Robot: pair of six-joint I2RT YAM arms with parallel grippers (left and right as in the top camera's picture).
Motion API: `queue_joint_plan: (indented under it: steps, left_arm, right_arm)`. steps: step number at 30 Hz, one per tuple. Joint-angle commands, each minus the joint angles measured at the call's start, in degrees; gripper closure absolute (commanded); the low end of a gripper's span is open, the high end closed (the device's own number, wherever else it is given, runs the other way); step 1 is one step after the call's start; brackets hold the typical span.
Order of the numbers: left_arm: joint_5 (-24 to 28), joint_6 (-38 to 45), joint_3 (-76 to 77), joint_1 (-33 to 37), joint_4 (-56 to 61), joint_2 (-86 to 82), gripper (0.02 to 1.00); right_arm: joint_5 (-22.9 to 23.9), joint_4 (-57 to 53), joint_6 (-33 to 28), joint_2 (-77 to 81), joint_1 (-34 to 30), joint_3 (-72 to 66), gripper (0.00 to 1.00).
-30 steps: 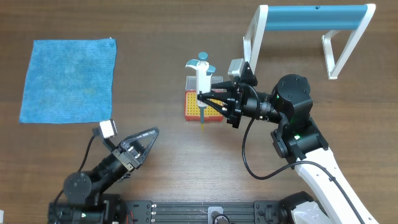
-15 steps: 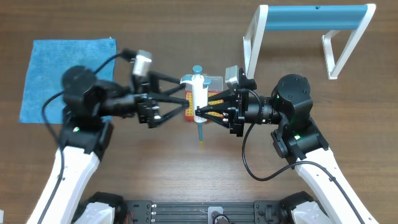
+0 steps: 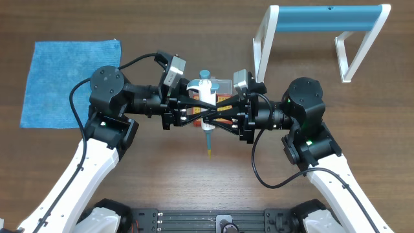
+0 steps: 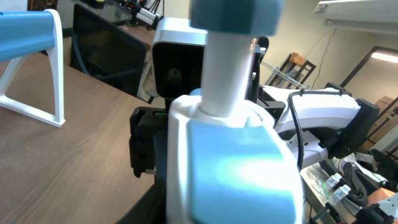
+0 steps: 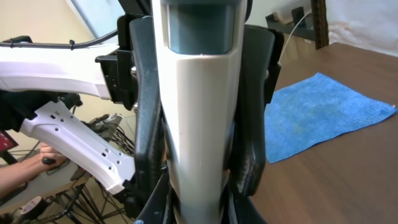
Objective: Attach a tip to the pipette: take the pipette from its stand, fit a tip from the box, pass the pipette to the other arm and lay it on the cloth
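Handover: right hand is pinching the pipette mid-body; left hand is bracketing it, grip can't be told.
Light, rigid, slick plastic; left should be taking the barrel, clear of the fragile tip.

one pipette, one tip box, one cloth, one stand

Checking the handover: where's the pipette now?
In the top view the pipette is at centre, held by the right gripper with the left gripper at its other side, by the tip box, right of the cloth.
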Motion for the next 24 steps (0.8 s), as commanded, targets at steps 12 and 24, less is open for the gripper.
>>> queue_joint_plan:
  steps: [12,24]
  left_arm:
    - [-7.1,-0.9,1.1,-0.1,0.6,0.0,0.991]
    - [-22.4,4.0,1.2,5.7,-23.5,-1.1,0.996]
  right_arm:
    - [-0.6,0.4,-1.9,-0.5,-0.1,0.3,0.215]
    - [22.9,-15.9,-22.3,-3.5,-14.0,0.3,0.209]
